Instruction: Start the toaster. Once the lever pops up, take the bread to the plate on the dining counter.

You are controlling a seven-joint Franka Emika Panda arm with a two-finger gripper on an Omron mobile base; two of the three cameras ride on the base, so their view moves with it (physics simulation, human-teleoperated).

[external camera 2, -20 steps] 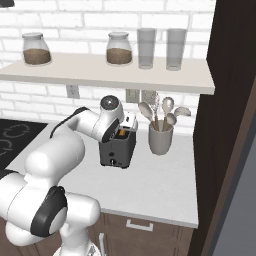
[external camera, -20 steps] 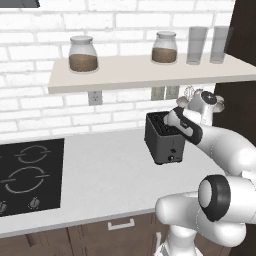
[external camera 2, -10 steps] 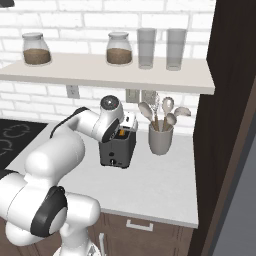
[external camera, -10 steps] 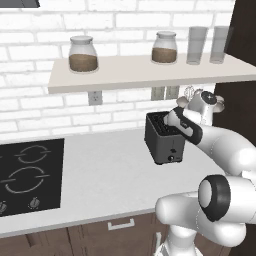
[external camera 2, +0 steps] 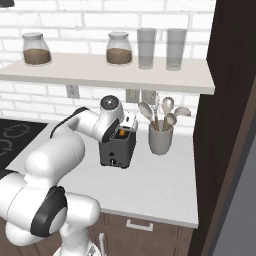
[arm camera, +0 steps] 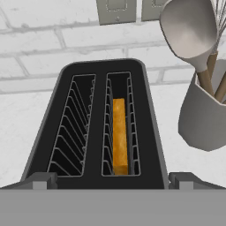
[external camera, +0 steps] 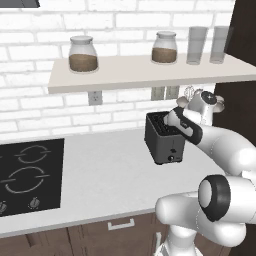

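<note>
The dark toaster [external camera: 164, 142] [external camera 2: 117, 149] [arm camera: 90, 132] stands on the grey countertop near the brick wall. The bread [arm camera: 119, 134] sits low in the right slot in the hand view, with only its golden top edge showing; it appears as an orange sliver [external camera 2: 121, 133] in the right base view. The left slot is empty. My gripper [arm camera: 112, 182] hovers right above the toaster's near end, open, with its fingertips [arm camera: 40, 180] wide apart and nothing between them. In the base views the hand [external camera: 176, 118] [external camera 2: 126, 124] is over the toaster's top. The plate and the dining counter are out of view.
A grey crock of spoons [external camera 2: 160, 137] [arm camera: 204, 114] stands close to the toaster's right. A shelf [external camera: 145, 70] overhead carries jars and glasses. The black cooktop [external camera: 27, 172] lies to the left. A dark tall cabinet [external camera 2: 225, 115] bounds the counter on the right.
</note>
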